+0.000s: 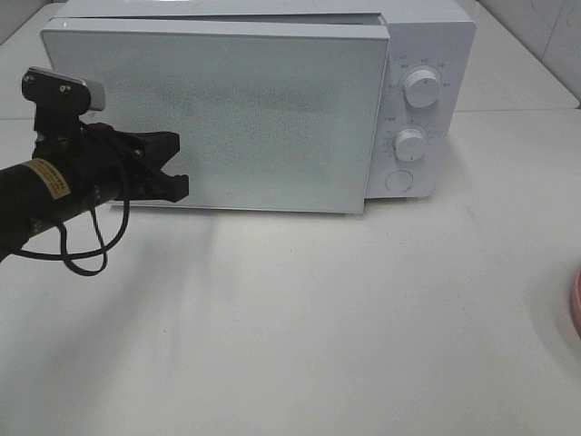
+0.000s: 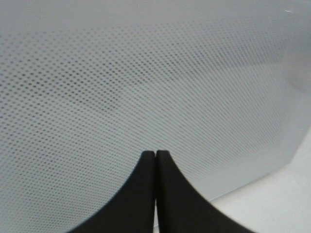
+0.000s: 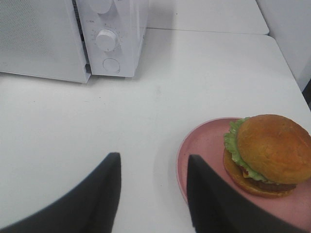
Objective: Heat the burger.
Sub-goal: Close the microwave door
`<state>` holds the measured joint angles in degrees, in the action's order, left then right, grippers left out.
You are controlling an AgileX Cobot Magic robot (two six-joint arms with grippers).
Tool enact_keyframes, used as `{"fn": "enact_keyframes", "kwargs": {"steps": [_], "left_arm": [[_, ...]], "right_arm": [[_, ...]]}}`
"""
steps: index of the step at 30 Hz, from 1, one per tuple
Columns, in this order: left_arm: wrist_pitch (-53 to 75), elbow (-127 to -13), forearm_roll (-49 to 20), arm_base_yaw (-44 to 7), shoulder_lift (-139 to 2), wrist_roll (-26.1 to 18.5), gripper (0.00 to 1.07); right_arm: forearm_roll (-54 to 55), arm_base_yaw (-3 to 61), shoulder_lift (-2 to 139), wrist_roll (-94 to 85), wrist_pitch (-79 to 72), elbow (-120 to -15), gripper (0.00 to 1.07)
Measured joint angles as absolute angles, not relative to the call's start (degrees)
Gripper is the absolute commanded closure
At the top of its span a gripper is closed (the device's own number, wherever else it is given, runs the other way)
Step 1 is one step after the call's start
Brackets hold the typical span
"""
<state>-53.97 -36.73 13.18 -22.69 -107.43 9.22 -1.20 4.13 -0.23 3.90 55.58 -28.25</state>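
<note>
The burger (image 3: 267, 153), with a golden-brown bun and green lettuce, rests on a pink plate (image 3: 199, 145) in the right wrist view. My right gripper (image 3: 153, 162) hovers open over the bare table just beside the plate's rim, nothing between its fingers. The white microwave (image 1: 427, 36) stands at the back, its frosted door (image 1: 218, 118) sitting slightly proud of the control panel. My left gripper (image 1: 182, 186) is shut, its tips against the lower left part of the door (image 2: 146, 73). The left wrist view shows both fingers pressed together (image 2: 155, 155).
Two knobs (image 1: 422, 88) (image 1: 410, 143) and a round button (image 1: 399, 181) sit on the microwave's right panel. The plate's edge (image 1: 576, 304) just shows at the right border of the high view. White table (image 1: 318, 318) spreads in front of the microwave.
</note>
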Motion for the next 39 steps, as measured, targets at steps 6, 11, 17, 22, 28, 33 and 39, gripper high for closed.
{"fn": "enact_keyframes", "kwargs": {"steps": [6,11,17,22,28,33,39], "left_arm": [[-50.1,-42.3,9.3,-25.6,-109.3,8.1,1.07],[-48.1,-46.2,8.1,-27.2,-111.2,7.9,1.07],[-45.9,-49.1,8.6,-28.7,-112.8,7.8,1.07],[-41.9,-53.9,9.3,-31.6,-115.3,7.7,1.07],[-39.6,-57.8,9.7,-33.1,-117.6,7.7,1.07],[-37.8,-61.8,10.3,-34.4,-119.7,7.7,1.07],[-36.4,-66.1,10.8,-35.2,-122.2,7.8,1.07]], "right_arm": [[-1.2,4.1,-0.2,3.9,55.6,-28.2,0.64],[-1.2,4.1,-0.2,3.9,55.6,-28.2,0.64],[-1.2,4.1,-0.2,3.9,55.6,-28.2,0.64],[-1.2,4.1,-0.2,3.9,55.6,-28.2,0.64],[-1.2,4.1,-0.2,3.9,55.6,-28.2,0.64],[-1.2,4.1,-0.2,3.9,55.6,-28.2,0.64],[-1.1,4.1,-0.2,3.9,55.6,-28.2,0.64]]}}
